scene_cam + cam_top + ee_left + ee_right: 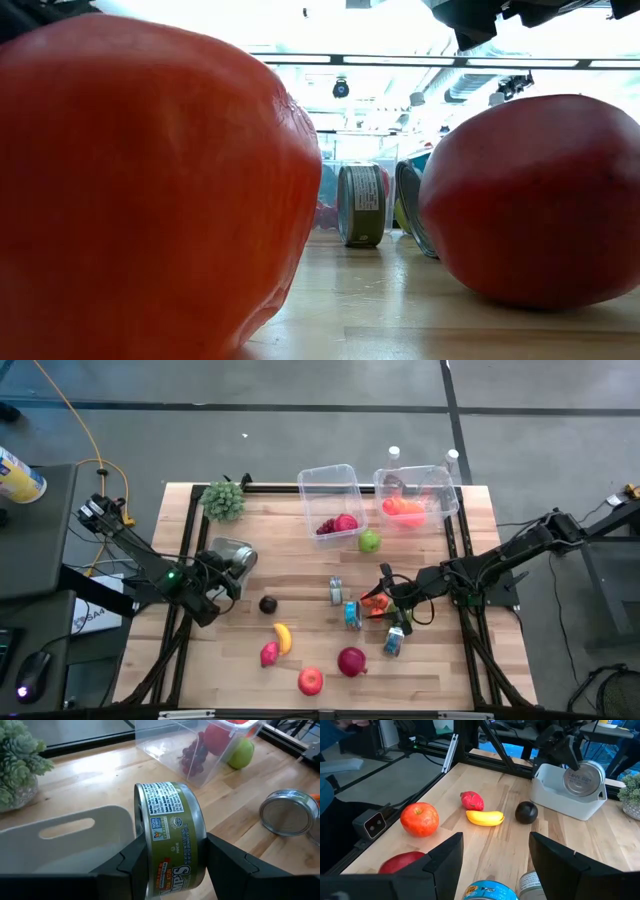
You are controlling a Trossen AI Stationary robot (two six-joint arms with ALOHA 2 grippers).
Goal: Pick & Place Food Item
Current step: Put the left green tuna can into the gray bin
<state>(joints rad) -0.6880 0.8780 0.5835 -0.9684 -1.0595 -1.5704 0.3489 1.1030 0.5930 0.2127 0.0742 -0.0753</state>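
A green-labelled can point(170, 835) hangs over a white bin point(105, 817) at the table's left, with my left gripper point(172, 845) shut on it. The right wrist view shows the can's silver end point(583, 780) above the bin's rim point(565, 802). Near the table's middle my right gripper point(495, 845) stands open with nothing between its fingers, above a blue-topped can point(487, 892). On the near part of the table lie an apple point(420, 819), a banana point(485, 817), a pink fruit point(471, 800), a dark plum point(526, 812) and a dark red fruit point(351, 660). My left gripper pinches the can's flat ends between its two fingers, one on either side. The fingers lie along the can and come from the table's left, slanting a little down. The can lies nearly level and sits above the bin, its far end toward the table's right.
Two clear tubs point(330, 500) point(415, 495) with fruit stand at the far edge, a green apple point(369, 541) in front of them. A potted plant point(223, 500) is at the far left. Several cans point(336, 590) and an orange item point(375, 602) crowd the middle right.
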